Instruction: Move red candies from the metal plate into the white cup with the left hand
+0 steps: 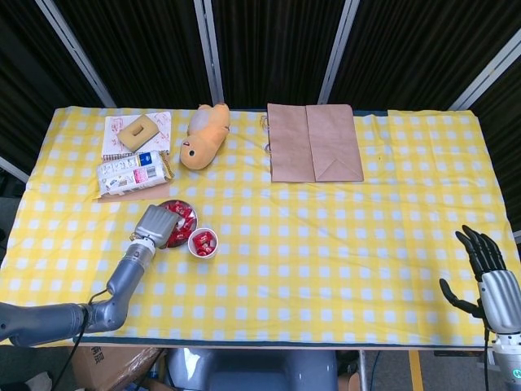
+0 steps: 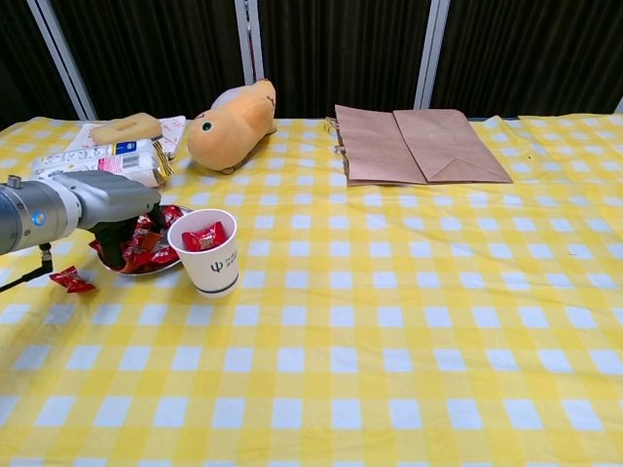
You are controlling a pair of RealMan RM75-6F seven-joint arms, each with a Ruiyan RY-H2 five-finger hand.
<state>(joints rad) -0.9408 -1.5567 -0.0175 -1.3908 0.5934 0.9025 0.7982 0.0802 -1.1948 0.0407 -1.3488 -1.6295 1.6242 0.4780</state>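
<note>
Left hand [image 2: 125,216] reaches into red candies [image 2: 156,255] on metal plate [image 2: 170,267].

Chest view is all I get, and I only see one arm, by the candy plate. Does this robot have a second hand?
Observer: Yes. The head view shows the right hand at the lower right, fingers apart, holding nothing.
Operator: Is it over the table?
Observer: Yes. It hovers at the near right corner of the table, above the yellow cloth and far from the white cup.
</note>
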